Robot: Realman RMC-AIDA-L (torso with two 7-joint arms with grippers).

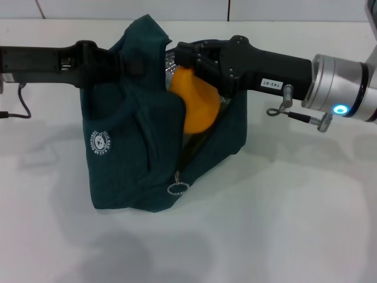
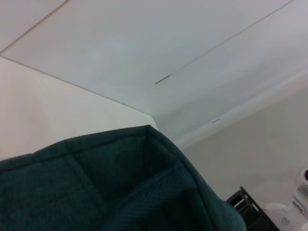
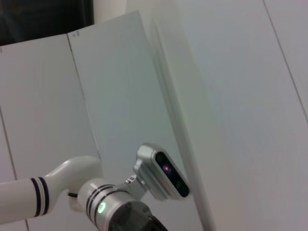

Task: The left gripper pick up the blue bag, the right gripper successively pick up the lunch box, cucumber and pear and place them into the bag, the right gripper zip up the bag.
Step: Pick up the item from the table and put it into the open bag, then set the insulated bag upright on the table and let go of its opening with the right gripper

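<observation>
Head view. The bag stands on the white table, its mouth held up by the left gripper, which is clenched on the fabric at the upper rim. The right gripper reaches in from the other side and holds the pear by its narrow end at the open mouth, above the foil lining; the pear is not yet released. The zipper ring hangs low on the front seam. The lunch box is not visible; part of the cucumber shows just below the pear. The pear looks smooth and firm but bruisable, so a light grip across its taper seems apt; the bag is soft and sags, best held at the rim or a handle.

Left wrist view. The bag's teal fabric shows, close up, with white panels and part of the other arm beyond; no fingers visible.

Right wrist view. White walls and the robot's other arm; neither pear nor fingers appear.
</observation>
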